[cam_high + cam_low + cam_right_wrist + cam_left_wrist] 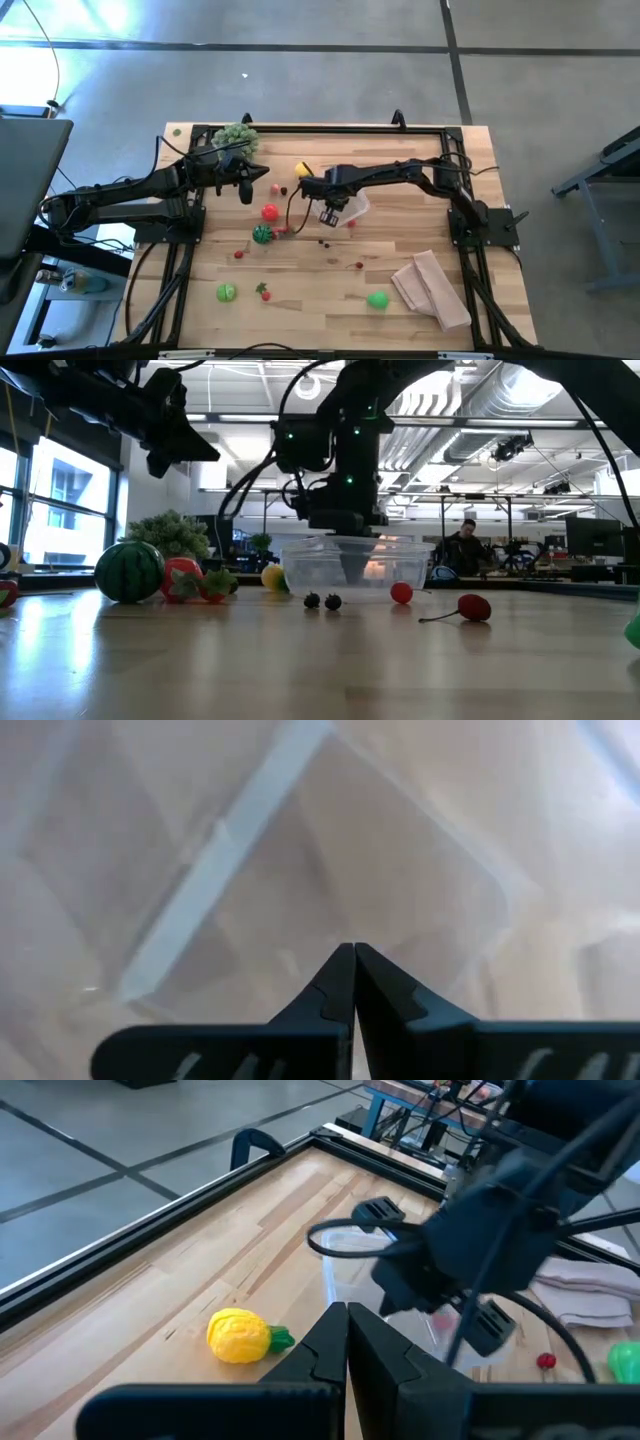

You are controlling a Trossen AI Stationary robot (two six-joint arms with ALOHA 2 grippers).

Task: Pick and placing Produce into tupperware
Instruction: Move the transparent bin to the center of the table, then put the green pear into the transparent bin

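Observation:
The clear tupperware [358,209] [300,572] stands near the table's middle. My right gripper [333,212] [353,952] is shut with nothing between its fingers, and it reaches down from above into the tupperware's wall [230,840]. My left gripper [247,192] [347,1315] is shut and hangs raised over the table, left of the yellow fruit [303,170] [238,1335]. Produce lies scattered on the wood: a red fruit [270,212], a watermelon [262,234] [128,571], two dark berries [322,601], a red ball [401,593], a cherry [472,607], and green fruits [227,292] [377,299]. My right gripper stands with its shut fingers pointing down inside the tupperware. I cannot tell whether the fingertips touch its floor or wall.
A pale-green spiky plant [235,135] sits at the far left corner, behind my left arm. A tan folded cloth [430,288] lies near the right front. A black frame rail [270,1155] borders the table. A strawberry [264,292] and a small red fruit [238,254] lie toward the near edge.

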